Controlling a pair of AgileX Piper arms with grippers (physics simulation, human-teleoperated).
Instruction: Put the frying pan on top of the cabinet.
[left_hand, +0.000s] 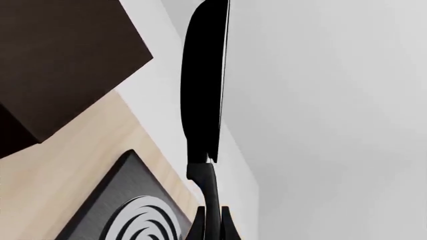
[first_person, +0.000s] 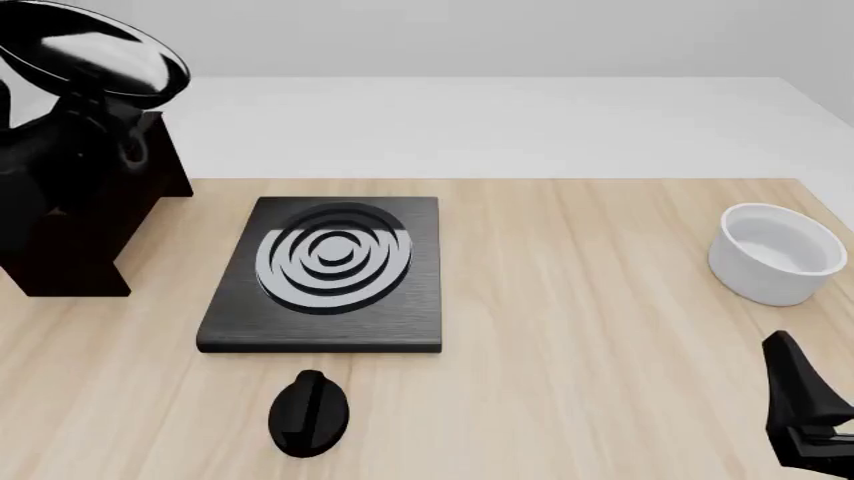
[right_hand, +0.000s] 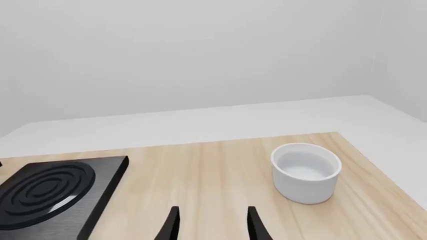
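The frying pan (first_person: 83, 48), glossy black with a shiny inside, is up in the air at the far left, tilted, over the dark brown cabinet (first_person: 150, 180). My left arm covers much of the cabinet in the front view. In the left wrist view the frying pan (left_hand: 203, 80) shows edge-on, and my left gripper (left_hand: 212, 217) is shut on its thin handle. The cabinet (left_hand: 63, 55) lies off to one side of the pan there. My right gripper (right_hand: 212, 225) is open and holds nothing; it sits low at the table's near right corner (first_person: 805, 415).
A square black burner plate (first_person: 327, 270) with silver rings lies mid-table, right of the cabinet. A small black oval object (first_person: 310, 410) sits in front of it. A white round bowl (first_person: 777, 252) stands at the right, ahead of my right gripper.
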